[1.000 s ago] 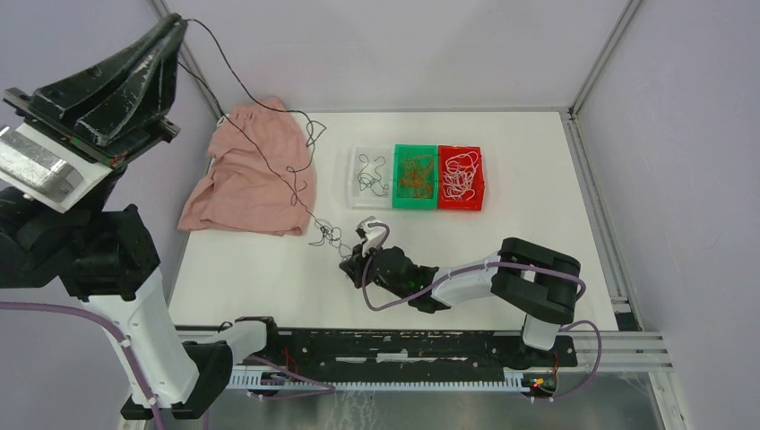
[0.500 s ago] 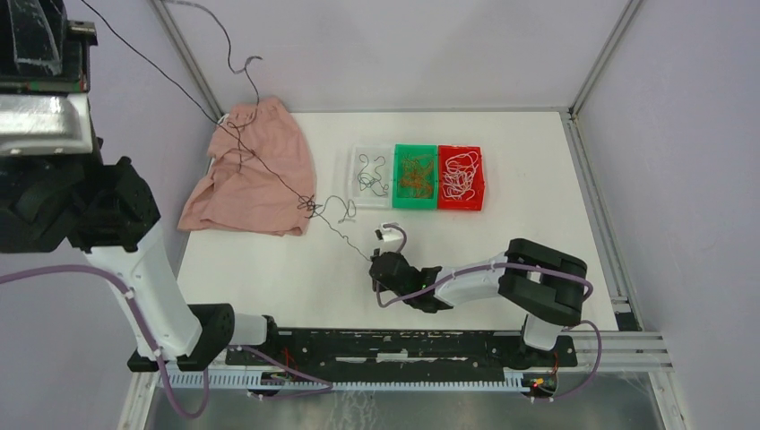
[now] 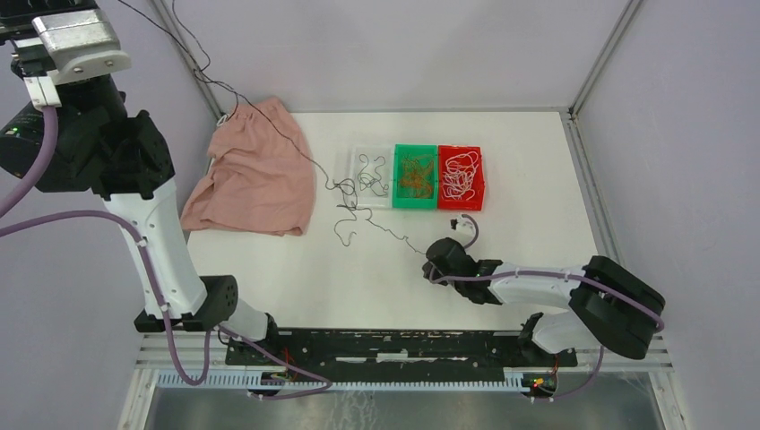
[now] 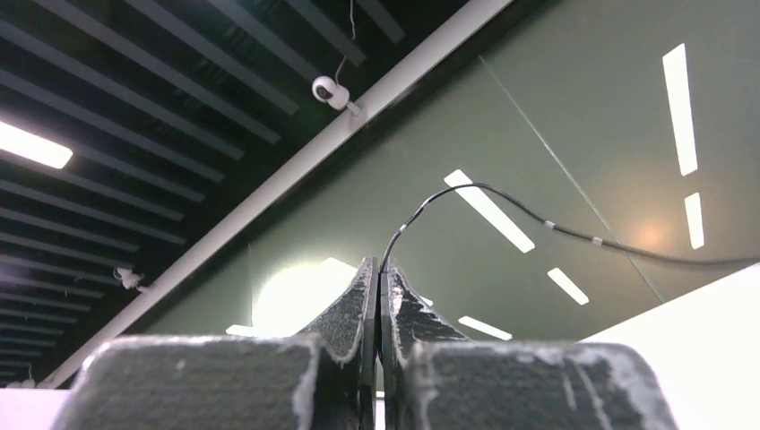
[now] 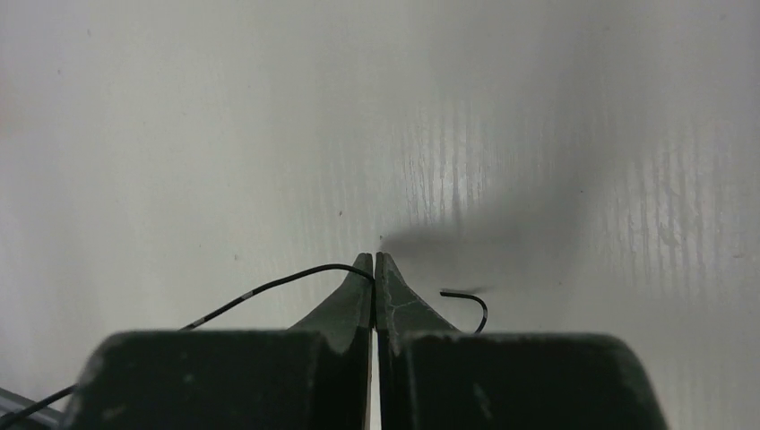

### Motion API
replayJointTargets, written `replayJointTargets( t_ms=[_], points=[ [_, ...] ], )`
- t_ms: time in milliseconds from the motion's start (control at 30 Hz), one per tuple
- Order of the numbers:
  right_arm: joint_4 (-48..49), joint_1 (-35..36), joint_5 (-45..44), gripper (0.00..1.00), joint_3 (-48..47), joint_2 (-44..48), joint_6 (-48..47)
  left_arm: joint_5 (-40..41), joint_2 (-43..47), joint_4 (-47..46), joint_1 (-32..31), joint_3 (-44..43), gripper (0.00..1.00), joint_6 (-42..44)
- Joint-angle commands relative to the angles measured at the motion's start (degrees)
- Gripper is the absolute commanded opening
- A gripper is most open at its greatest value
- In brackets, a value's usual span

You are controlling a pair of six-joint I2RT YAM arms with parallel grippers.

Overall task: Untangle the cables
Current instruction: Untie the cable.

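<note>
The desk carries a pink cloth at its far-left corner and three trays side by side towards the far edge, which hold sorted black, orange and white cables. One black cable runs on a diagonal. It starts at the left hand, raised high above the far-left corner and clamped shut on one end. It passes down over the cloth to a snarl of loops just on the near side of the clear tray. It ends at the right hand, low over the desk's middle and pinched closed on the other end. The snarl lies between both hands, nearer the right, so drawing them apart along that diagonal looks the likely next step.
</note>
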State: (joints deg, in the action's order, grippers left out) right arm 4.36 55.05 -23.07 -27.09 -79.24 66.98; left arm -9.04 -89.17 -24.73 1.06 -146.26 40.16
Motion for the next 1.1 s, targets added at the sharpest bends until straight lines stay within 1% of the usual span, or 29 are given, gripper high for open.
replayJointTargets(
  t_ms=[0,33,67,133,167,200,267,300,333,433,467,500,567,600,667,767,800,833,900,967,1067],
  points=[
    [-7.76,-0.82,2.70,0.00,-3.20,3.17,-1.49,-0.39,7.31,-1.70,0.26,7.76,0.03,0.30],
    [-10.60,-0.74,2.87,0.00,-5.01,2.56,-2.10,-1.33,8.89,-3.46,0.26,11.68,0.03,0.19],
    [-12.81,-0.87,2.97,0.00,-6.11,2.44,-2.58,-1.68,9.33,-3.97,0.31,13.40,0.03,0.49],
    [-15.00,-0.83,3.55,0.00,-6.50,4.15,-3.83,0.58,7.99,-3.39,0.26,10.86,0.03,-0.29],
    [-16.10,-0.87,3.30,0.00,-6.46,5.62,-4.41,1.47,7.16,-1.61,0.26,8.08,0.03,-0.91],
    [-18.00,-0.83,2.37,0.00,-6.18,7.89,-4.92,1.46,7.04,0.01,0.25,7.42,0.03,-0.89],
    [-22.55,-1.54,-1.29,0.00,-4.72,12.22,-4.49,0.07,8.15,-0.69,0.26,9.79,0.03,0.32],
    [-23.05,-3.45,-0.75,0.00,-2.55,15.03,-4.11,-0.03,8.26,-1.72,0.21,10.17,0.03,0.91],
    [-22.06,-6.20,1.72,0.00,-0.03,18.10,-3.27,0.62,7.74,-2.03,0.25,9.31,0.03,1.30],
    [-17.40,-14.26,9.81,0.00,9.02,28.50,4.51,4.41,5.38,-1.66,0.26,5.70,0.03,1.81],
    [-17.53,-16.58,10.27,0.00,11.42,31.77,8.67,4.94,5.20,-1.50,0.26,5.51,0.03,2.57],
    [-18.61,-18.33,10.21,0.00,12.76,35.17,10.62,5.18,5.29,-1.54,0.26,6.01,0.03,3.68],
    [-21.29,-21.61,10.16,0.00,12.83,40.24,10.83,5.46,5.15,-1.63,0.26,6.22,0.03,6.98],
    [-22.86,-23.35,10.09,0.00,11.83,40.84,9.38,5.62,4.85,-1.76,0.24,5.75,0.03,8.68],
    [-24.82,-26.87,11.43,0.00,9.55,38.80,5.67,6.34,3.13,-2.38,0.27,3.23,0.03,12.68],
    [-25.39,-33.04,16.44,0.00,7.11,31.30,1.31,7.04,-0.60,-2.34,0.26,-2.32,0.03,19.48],
    [-25.57,-35.03,17.86,0.00,6.88,29.12,0.54,7.21,-1.34,-2.38,0.26,-3.01,0.03,21.13],
    [-24.75,-37.36,19.69,0.00,7.11,27.55,0.03,8.23,-1.48,-2.15,0.27,-3.11,0.03,20.93],
    [-20.43,-39.74,22.78,0.00,8.36,26.44,-1.74,7.35,0.62,2.69,0.21,-0.15,0.03,18.58],
    [-18.57,-39.78,23.72,0.00,7.83,26.57,-3.26,4.08,7.50,2.29,0.26,10.81,0.03,14.47],
    [-18.04,-39.45,25.14,0.00,6.13,27.30,-5.67,-6.22,16.35,5.20,0.26,26.67,0.03,8.53]
  ],
)
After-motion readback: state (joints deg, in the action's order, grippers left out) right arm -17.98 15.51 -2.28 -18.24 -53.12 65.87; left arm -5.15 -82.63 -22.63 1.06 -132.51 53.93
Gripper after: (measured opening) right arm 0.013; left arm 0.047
